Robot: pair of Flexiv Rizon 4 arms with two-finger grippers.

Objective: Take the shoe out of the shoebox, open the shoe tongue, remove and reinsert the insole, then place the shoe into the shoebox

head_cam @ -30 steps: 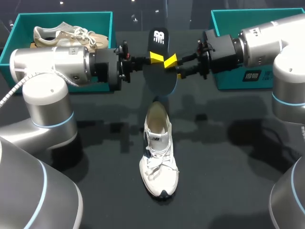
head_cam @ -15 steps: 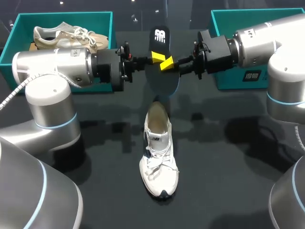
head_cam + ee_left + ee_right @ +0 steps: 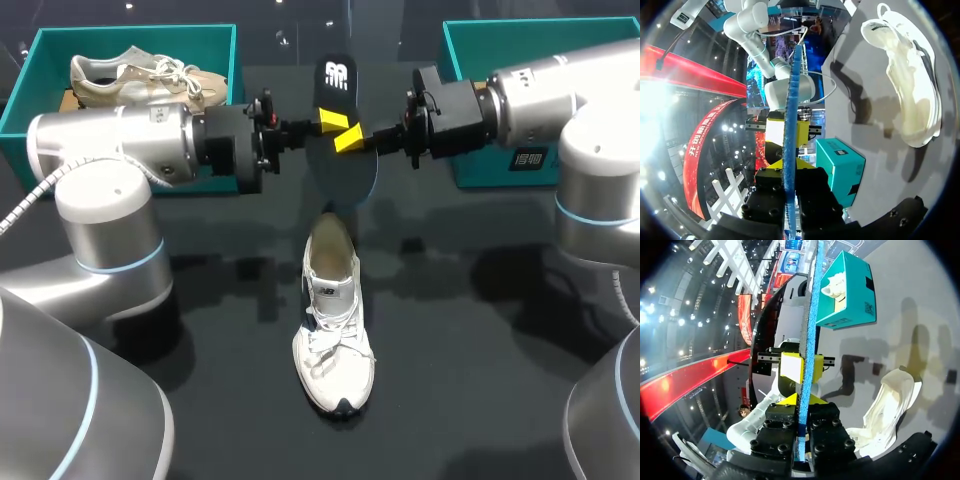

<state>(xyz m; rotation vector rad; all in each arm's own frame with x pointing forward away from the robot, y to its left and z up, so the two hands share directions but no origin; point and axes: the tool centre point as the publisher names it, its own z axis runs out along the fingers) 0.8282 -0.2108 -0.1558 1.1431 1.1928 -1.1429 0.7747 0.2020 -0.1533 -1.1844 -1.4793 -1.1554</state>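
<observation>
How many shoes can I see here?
2: a white shoe in the middle of the table, a beige shoe in the left shoebox. The right shoebox is partly hidden, so another may be inside.

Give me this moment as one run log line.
insole: held level, clear of shoe | left gripper: shut on insole | right gripper: shut on insole | shoe: on table

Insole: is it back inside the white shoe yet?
No, the insole is held up outside the white shoe, clamped between the left gripper and the right gripper.
</observation>
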